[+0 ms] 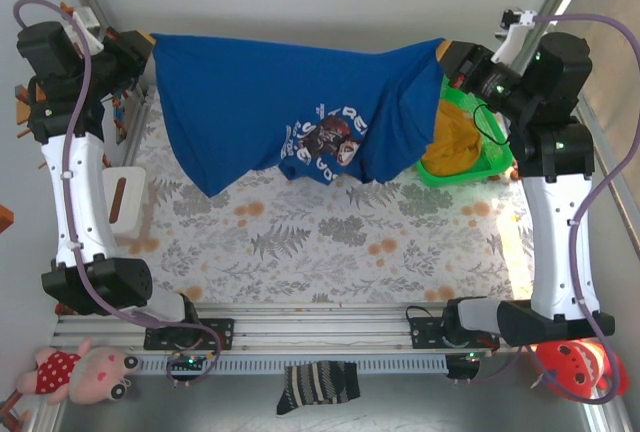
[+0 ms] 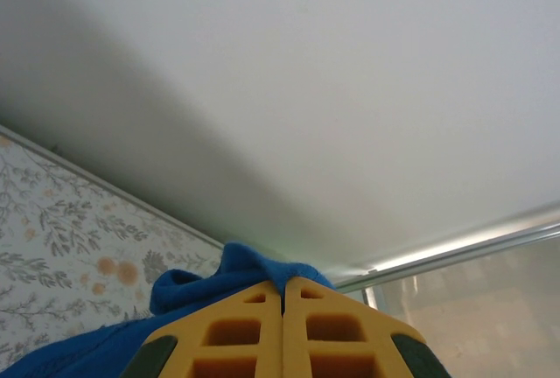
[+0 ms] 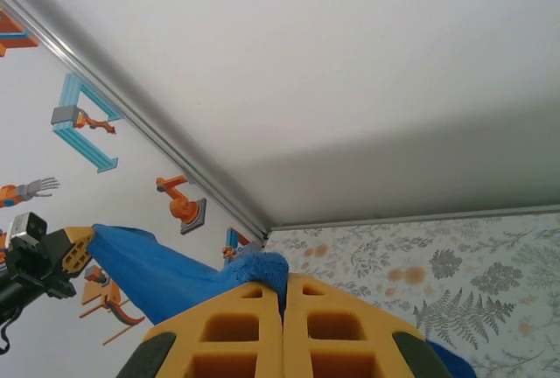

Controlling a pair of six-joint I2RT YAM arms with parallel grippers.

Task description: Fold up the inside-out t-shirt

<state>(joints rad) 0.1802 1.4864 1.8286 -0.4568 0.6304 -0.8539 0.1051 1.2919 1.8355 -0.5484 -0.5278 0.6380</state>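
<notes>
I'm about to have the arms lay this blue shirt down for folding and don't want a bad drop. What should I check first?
1. Grip of the left gripper on the t-shirt: ok, cloth is pinched between its closed fingers.
2. Grip of the right gripper on the t-shirt: ok, same pinch.
3. Top edge stretched between both grippers: ok, it runs nearly straight and the rest hangs below.
4. Shirt apart from the green basket and the mustard garment: cannot tell, its right side overlaps them in the top view.
5. Room on the table in front of the shirt: ok, bare floral surface there.
</notes>
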